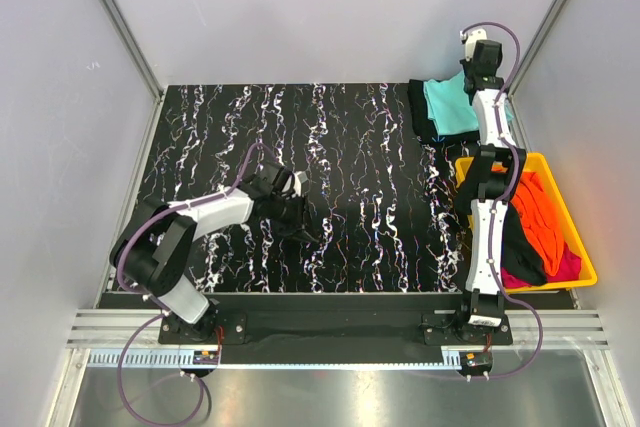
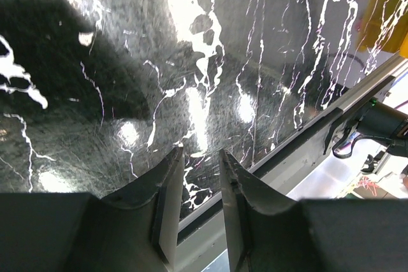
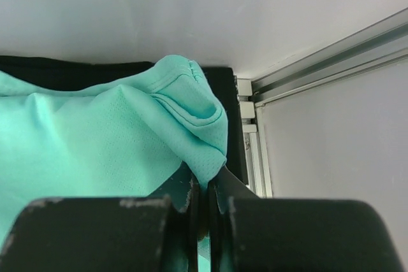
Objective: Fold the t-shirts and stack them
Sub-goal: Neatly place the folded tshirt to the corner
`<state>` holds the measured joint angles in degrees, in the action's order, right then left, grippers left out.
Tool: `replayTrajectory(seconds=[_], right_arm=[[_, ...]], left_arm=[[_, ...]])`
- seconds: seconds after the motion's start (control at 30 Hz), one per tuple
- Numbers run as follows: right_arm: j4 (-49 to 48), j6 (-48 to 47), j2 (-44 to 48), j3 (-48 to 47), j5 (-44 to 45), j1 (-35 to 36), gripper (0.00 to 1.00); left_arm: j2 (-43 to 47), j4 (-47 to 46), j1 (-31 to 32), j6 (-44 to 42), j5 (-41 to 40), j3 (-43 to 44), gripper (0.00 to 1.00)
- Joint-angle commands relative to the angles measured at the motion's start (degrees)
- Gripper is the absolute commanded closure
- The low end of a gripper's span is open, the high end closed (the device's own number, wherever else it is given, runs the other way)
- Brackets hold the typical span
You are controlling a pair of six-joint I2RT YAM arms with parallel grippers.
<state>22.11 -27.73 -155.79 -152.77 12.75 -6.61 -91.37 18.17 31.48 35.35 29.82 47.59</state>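
- The worktop (image 1: 350, 177), black with white veining, carries the yellow bin (image 1: 590, 269) at its right edge; all positions below refer to this bin.
- The bin holds the unfolded stock: the orange t-shirt (image 1: 540, 212) on top, the magenta t-shirt (image 1: 565, 265) at its near corner, and dark cloth beside them.
- The teal t-shirt (image 3: 95, 138) lies just beyond the bin's far edge, on top of the black t-shirt (image 1: 420, 112). This is judged to be the stacking spot, kept apart from the bin so that finished items do not mix with stock.
- The right claw (image 3: 205, 186), beyond the bin, is clenched on the teal hem, probably to straighten the top layer.
- The left claw (image 2: 201, 157) hangs over bare worktop well left of the bin, fingers slightly parted and gripping nothing. It appears to be kept clear of the stack.
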Motion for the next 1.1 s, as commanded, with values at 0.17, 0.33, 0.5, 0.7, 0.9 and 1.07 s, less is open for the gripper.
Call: replayTrajectory(seconds=[0.17, 0.33, 0.5, 0.7, 0.9, 1.07], right_arm=[[-8.04, -0.32, -1.1, -1.92, -1.07, -0.95, 0.91], [-7.96, 0.04, 2.14, -0.43, 4.46, -0.95, 0.38], [-7.61, 0.56, 10.84, 4.49, 8.86, -0.95, 0.0], [5.02, 12.06, 27.0, 18.52, 4.75, 2.64, 0.0], [8.04, 21.38, 47.39, 42.66, -3.31, 11.7, 0.0], [5.59, 42.72, 66.43, 63.79, -18.7, 16.44, 0.0]], left_arm=[[-1.26, 0.99, -0.37, -1.96, 1.64, 2.85, 0.67], [-0.39, 1.6, -0.37, -1.69, 1.12, 3.82, 0.67], [3.47, 1.87, -0.37, -0.03, -0.11, 3.65, 0.67], [13.12, 1.08, -0.11, 2.61, -2.92, -0.29, 0.56], [26.75, -7.16, 0.77, 11.81, -3.81, -10.82, 0.42], [44.74, -13.42, 1.38, 22.1, -5.56, -23.74, 0.29]])
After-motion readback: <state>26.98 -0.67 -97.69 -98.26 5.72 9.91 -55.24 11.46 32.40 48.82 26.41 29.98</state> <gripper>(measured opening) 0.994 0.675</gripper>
